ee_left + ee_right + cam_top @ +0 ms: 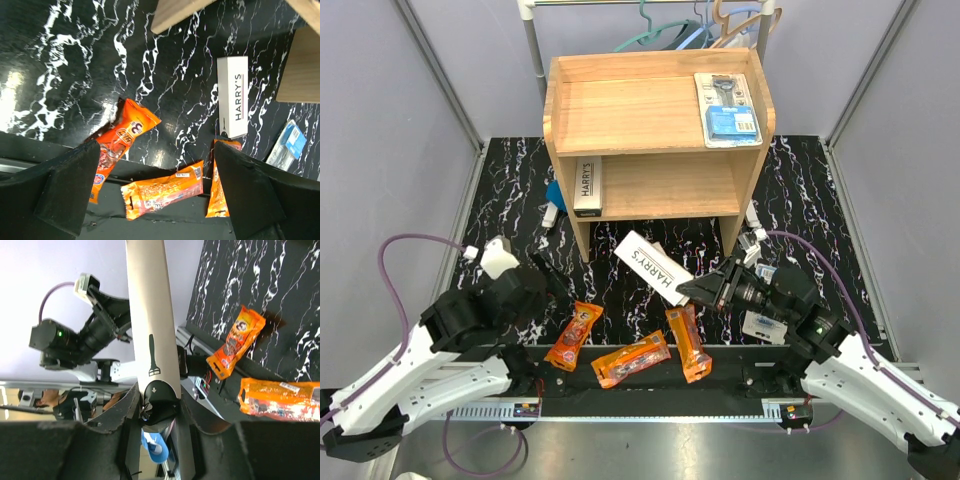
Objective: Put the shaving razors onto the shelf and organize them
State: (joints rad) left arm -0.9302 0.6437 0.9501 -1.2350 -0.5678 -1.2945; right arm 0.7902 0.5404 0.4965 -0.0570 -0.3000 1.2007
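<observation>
My right gripper [692, 290] is shut on the end of a long white HARRY'S box [652, 266], held in front of the wooden shelf [620, 110]; the box [150, 315] sits clamped between the fingers [127, 407] in the right wrist view. Another HARRY'S box [587, 186] lies on the lower tier at the left. A blister pack [727, 108] with a blue card lies on the top tier at the right. Three orange packets [574, 336] [631, 360] [688, 342] lie near the front edge. My left gripper [545, 268] is open and empty above them [162, 195].
A second blister pack [764, 327] lies under my right arm; it shows at the right edge of the left wrist view [287, 145]. A metal rail with hangers [700, 30] stands behind the shelf. Grey walls close in both sides.
</observation>
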